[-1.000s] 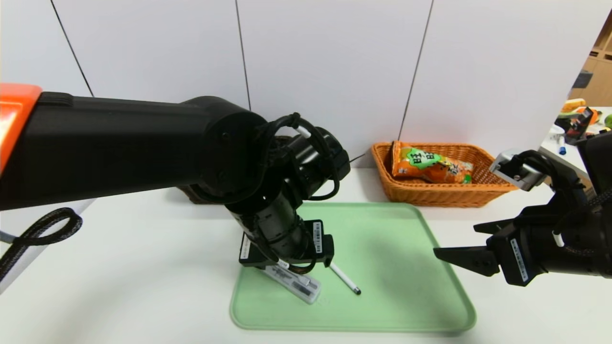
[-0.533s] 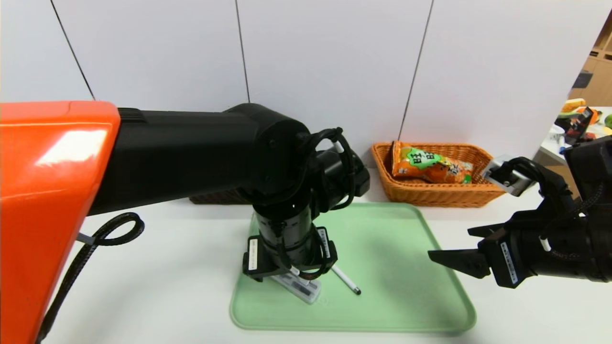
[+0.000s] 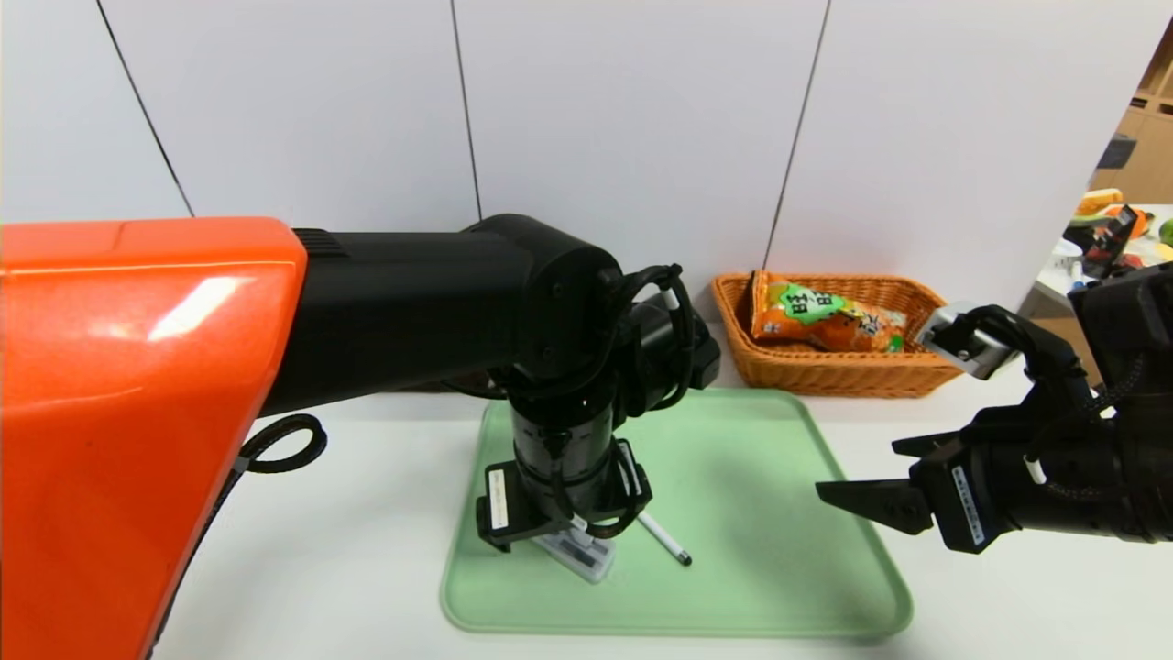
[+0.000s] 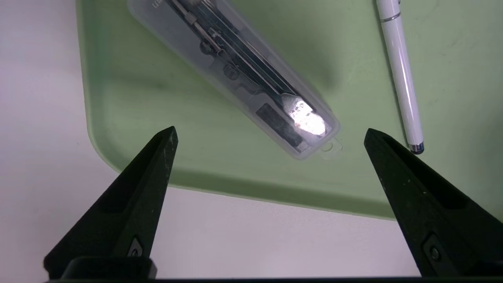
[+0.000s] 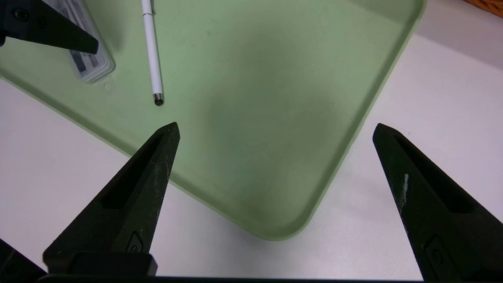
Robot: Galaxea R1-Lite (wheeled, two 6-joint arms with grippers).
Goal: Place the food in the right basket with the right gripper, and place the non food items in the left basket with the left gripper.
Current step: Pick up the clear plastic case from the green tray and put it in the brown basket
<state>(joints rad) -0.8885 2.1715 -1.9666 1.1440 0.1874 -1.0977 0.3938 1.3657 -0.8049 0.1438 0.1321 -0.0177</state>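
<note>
Orange snack bag (image 3: pixel 825 314) in the right basket (image 3: pixel 838 371) — the left gripper (image 4: pixel 271 131) above the green tray (image 3: pixel 751 513), spread wide.

The bag is long, with a green label and black characters, lying in orange-tan wicker behind the tray; the left wrist view bares metal tools inside the clear case (image 4: pixel 251 86), mostly covered in the head view, beside a white pen (image 4: pixel 402 74). Compared with a second ago, the left arm's orange shell (image 3: pixel 137 394) shows far more — the right gripper (image 3: pixel 857 467), also wide and holding nothing, has shifted slightly left near the tray's right edge.
</note>
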